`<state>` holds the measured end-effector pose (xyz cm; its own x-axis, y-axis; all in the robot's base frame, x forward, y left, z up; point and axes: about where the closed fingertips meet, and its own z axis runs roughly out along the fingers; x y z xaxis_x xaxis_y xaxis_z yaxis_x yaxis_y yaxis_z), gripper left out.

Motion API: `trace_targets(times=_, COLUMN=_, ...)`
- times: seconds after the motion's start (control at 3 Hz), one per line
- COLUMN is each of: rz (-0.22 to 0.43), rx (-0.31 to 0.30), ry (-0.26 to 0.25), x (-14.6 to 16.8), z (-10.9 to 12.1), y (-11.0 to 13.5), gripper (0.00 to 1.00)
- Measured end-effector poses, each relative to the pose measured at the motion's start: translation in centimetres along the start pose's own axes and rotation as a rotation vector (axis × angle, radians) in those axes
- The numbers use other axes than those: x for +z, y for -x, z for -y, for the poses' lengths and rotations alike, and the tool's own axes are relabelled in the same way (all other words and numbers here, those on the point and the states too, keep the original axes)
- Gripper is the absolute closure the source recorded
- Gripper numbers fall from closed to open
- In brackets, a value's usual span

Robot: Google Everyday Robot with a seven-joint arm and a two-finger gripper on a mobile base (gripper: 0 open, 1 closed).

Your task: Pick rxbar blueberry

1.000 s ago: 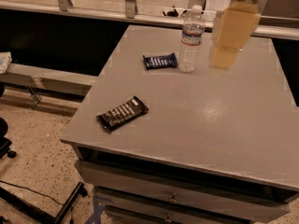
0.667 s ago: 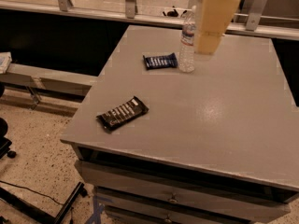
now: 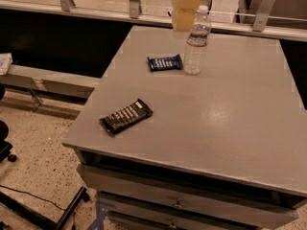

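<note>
The rxbar blueberry point(image 3: 165, 62) is a small flat bar in a dark blue wrapper with white lettering. It lies on the far part of the grey table point(image 3: 230, 119), just left of a water bottle. My gripper point(image 3: 188, 8) shows as a pale yellowish shape at the top centre of the camera view. It hangs above the table's far edge, behind the bar and the bottle, up and to the right of the bar. It touches neither.
A clear water bottle point(image 3: 197, 41) stands upright right beside the blue bar. A longer black-wrapped bar point(image 3: 126, 116) lies near the table's front left corner. Drawers point(image 3: 182, 202) sit under the tabletop. A metal rail point(image 3: 96, 8) runs behind the table.
The gripper has moved left across the top of the view, from right of the bottle to just left of it. The bars and the bottle have not moved.
</note>
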<state>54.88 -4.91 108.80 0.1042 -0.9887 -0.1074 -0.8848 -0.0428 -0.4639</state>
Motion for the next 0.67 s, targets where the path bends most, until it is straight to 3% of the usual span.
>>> trace_targets(times=0.67, rz=-0.005, rx=0.013, ry=0.063, x=7.0, z=3.9, y=2.4, gripper=0.0)
